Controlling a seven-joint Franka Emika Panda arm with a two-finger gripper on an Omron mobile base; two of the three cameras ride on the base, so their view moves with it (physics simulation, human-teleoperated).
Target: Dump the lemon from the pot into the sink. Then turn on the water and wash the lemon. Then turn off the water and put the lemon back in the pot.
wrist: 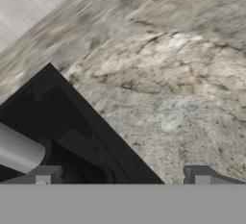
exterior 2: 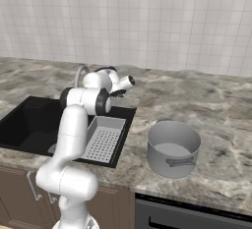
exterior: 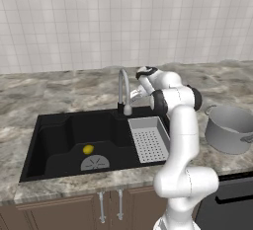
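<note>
The yellow lemon [exterior: 88, 149] lies on the floor of the black sink [exterior: 54, 135], just left of and above the round grey drain [exterior: 95, 163]. The grey pot [exterior 2: 173, 148] stands upright on the counter right of the sink, and its inside looks bare. My gripper [exterior: 134, 95] is at the back rim of the sink, close to the right of the silver gooseneck tap [exterior: 123, 90]. In the hand view the gripper [wrist: 122, 180] is open, its fingertips [wrist: 44, 175] far apart, with a silver cylinder of the tap [wrist: 18, 151] beside the left one. No stream runs.
A grey perforated tray insert [exterior: 148, 138] fills the sink's right part. Marble counter [exterior 2: 197, 105] runs around the sink to a white tiled wall [exterior: 123, 17]. Brown cabinet doors [exterior: 74, 209] sit below, and a dark appliance front [exterior 2: 197, 215] lies under the pot.
</note>
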